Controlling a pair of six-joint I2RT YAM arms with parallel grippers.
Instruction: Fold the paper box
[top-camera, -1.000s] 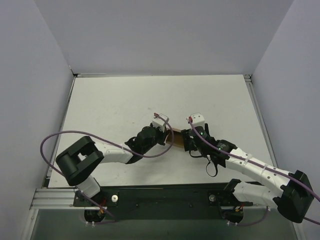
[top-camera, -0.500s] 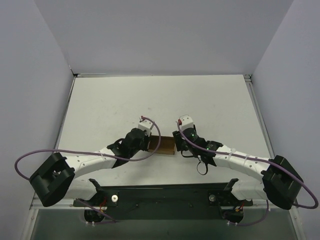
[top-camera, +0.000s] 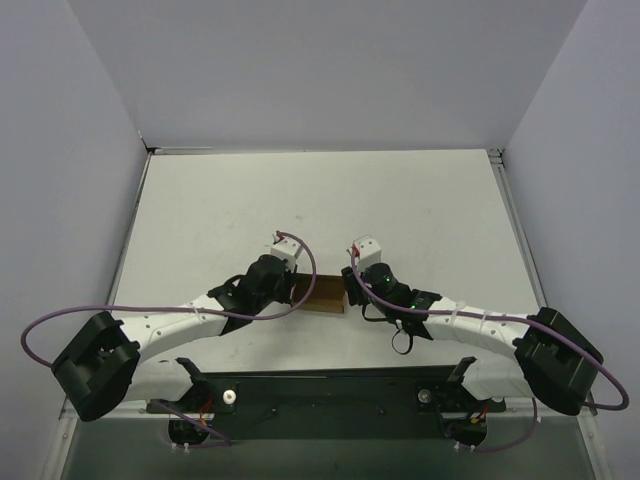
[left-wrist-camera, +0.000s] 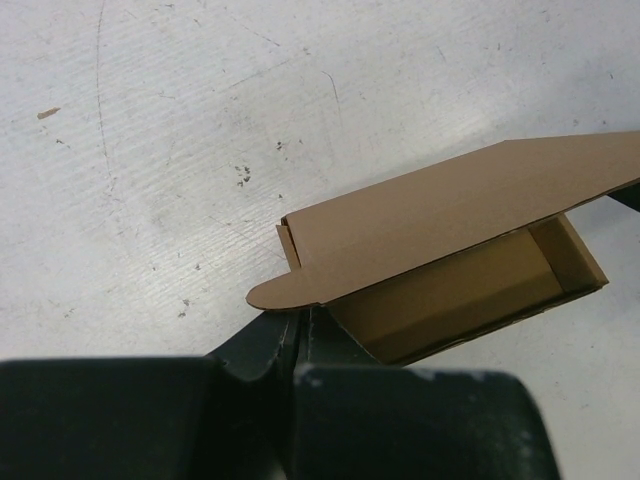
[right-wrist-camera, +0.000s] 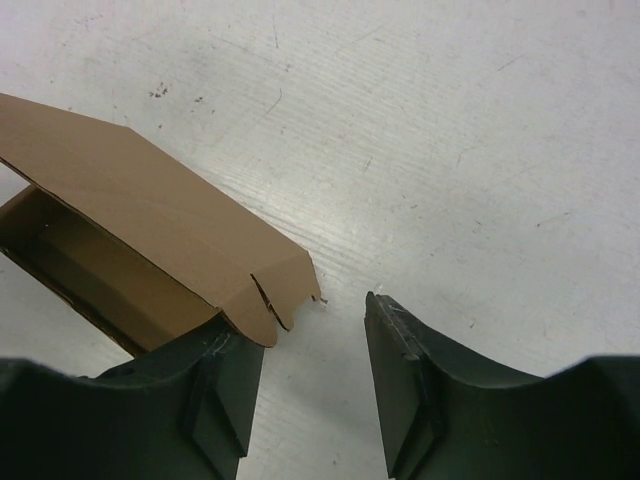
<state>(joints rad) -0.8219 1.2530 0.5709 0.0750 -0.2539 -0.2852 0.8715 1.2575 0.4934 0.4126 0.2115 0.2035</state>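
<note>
Left gripper (left-wrist-camera: 300, 335): pinched shut on a corner of the paper box (left-wrist-camera: 440, 215).
Right gripper (right-wrist-camera: 308, 325): spread open beside its other end.
Box: lid ajar, near middle, between both grippers.
Surface (top-camera: 420, 200): white, scuffed.
Walls (top-camera: 330, 70): plain grey.

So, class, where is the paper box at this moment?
In the top view, the paper box sits at the near middle of the table, directly between the left gripper and the right gripper, with its lid flap open.
</note>
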